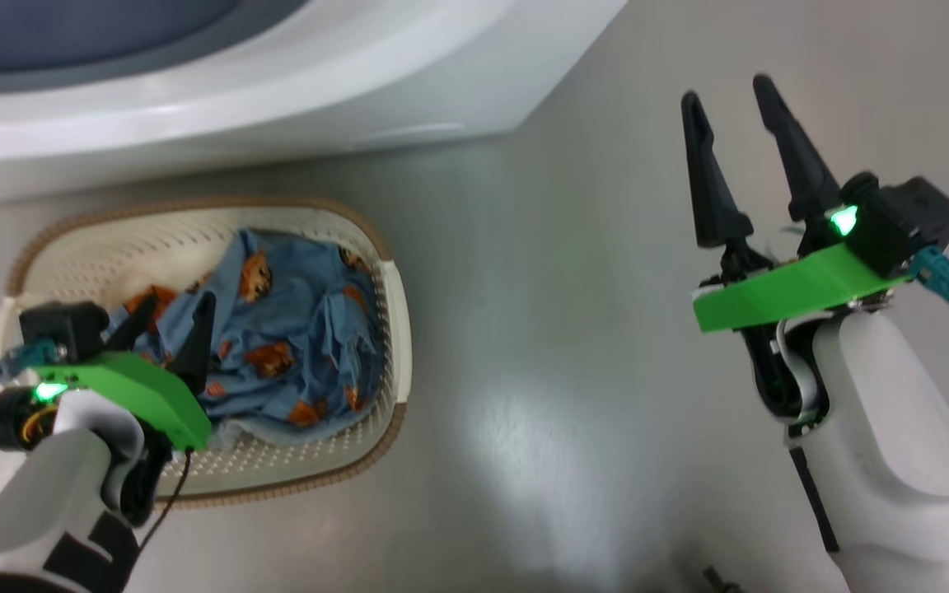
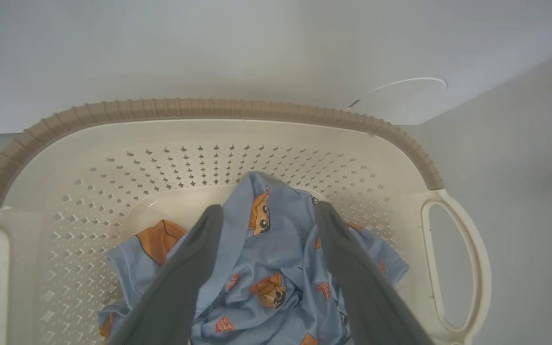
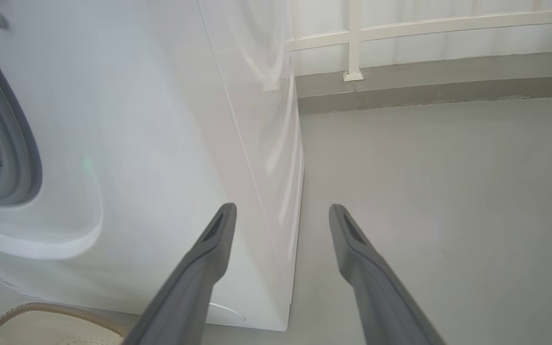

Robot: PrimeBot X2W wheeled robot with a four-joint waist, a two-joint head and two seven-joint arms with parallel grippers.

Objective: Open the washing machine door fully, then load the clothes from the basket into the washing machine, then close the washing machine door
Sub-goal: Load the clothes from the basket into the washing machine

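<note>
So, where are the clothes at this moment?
In the head view the clothes lie at the lower left, inside the basket on the floor in front of the washing machine, with the open left gripper over them.

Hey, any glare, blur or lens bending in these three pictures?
Head view: a pale glare patch on the floor, and the green lamp on the right pincer blooms. Left wrist view: the wide lens bows the basket rim; the near fingers look soft. Right wrist view: streaky reflections on the washing machine side.
</note>
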